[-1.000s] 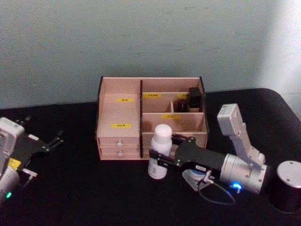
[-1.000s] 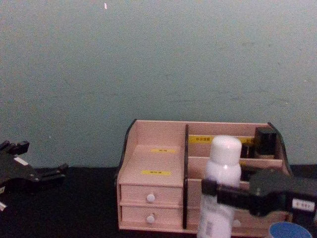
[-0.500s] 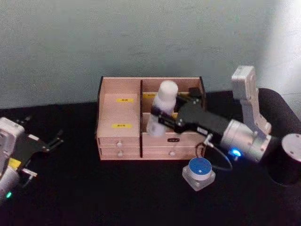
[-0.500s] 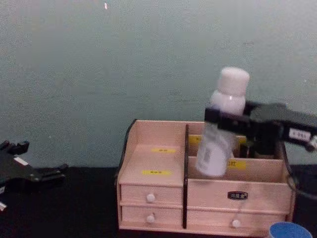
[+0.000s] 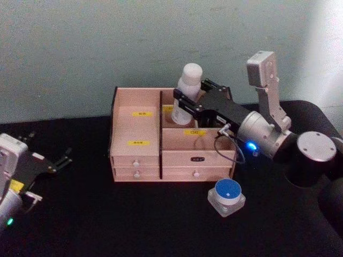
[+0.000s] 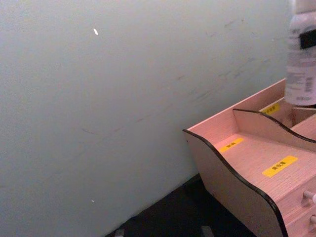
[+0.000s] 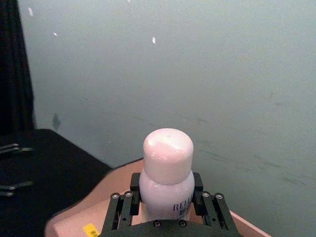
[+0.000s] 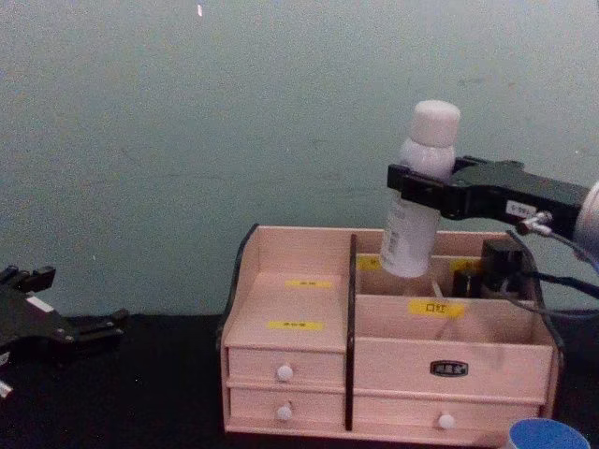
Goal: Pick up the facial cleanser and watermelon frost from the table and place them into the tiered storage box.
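Right tool [image 5: 186,105] [image 8: 423,182] [image 7: 166,200] is clamping narrow on a white plastic bottle with a rounded white cap [image 5: 191,79] [image 8: 409,234] [image 7: 168,163] [image 6: 302,59], gripping it around mid-body. The cap is sticking up above the tool and the printed lower half is hanging below it. The bottle is tilting slightly, cap toward the tool's arm side.

Directly below the tool is sitting the pale pink wooden stepped organizer with dark edges, yellow labels and white-knobbed drawers [image 5: 134,126] [image 8: 290,299] [image 6: 232,168]. The bottle's lower end is overlapping the organizer's rear upper compartment, just beside the dark centre divider. Whether it is touching the wood cannot be told.

A small black container [image 8: 501,262] is standing in that same rear tier, below the tool's body.

A small round blue-lidded jar [image 5: 227,191] [image 8: 547,435] is resting on the black tabletop, well below the tool and on the drawer side of the organizer, apart from it.

Left tool [image 5: 62,159] [image 8: 94,327] is lying parked low over the tabletop, far across from the right tool; it is fully open.
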### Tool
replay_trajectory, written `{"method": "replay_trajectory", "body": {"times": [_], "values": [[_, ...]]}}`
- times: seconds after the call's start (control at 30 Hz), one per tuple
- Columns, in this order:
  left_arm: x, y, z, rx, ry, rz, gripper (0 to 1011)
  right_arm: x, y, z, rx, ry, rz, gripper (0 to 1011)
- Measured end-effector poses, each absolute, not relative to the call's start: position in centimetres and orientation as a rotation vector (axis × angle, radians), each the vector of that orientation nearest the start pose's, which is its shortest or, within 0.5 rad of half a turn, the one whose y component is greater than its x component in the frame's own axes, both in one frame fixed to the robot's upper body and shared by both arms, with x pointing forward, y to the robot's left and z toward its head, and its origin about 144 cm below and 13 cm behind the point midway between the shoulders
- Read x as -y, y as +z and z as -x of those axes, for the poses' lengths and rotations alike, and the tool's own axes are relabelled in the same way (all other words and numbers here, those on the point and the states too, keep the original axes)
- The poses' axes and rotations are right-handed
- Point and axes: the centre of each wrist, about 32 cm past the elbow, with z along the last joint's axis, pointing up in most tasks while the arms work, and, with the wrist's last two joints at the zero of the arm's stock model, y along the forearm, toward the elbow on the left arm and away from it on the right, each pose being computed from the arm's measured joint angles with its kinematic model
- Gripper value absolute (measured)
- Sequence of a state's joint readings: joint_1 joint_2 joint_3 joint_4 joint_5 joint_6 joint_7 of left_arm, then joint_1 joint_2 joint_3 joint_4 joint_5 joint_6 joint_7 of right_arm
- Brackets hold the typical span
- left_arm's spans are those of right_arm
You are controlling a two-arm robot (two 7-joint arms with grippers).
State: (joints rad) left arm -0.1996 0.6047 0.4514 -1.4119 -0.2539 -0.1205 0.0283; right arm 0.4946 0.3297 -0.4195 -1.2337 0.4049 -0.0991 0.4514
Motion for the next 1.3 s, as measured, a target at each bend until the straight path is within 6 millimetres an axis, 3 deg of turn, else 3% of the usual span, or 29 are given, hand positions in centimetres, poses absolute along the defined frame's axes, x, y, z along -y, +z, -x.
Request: {"method": "replay_trajectory", "body": {"times": [0.57,1.3], "values": [[-31.0,114.0,-48.9,0.285,1.248,-0.304,1001,23.0,119.2,-60.6,0.128,-0.910,0.030,593],[-31.0,114.0,-48.9,0.285,1.248,-0.304,1001,23.3,117.7,-60.8,0.085,-0.916,0.096,593]]}}
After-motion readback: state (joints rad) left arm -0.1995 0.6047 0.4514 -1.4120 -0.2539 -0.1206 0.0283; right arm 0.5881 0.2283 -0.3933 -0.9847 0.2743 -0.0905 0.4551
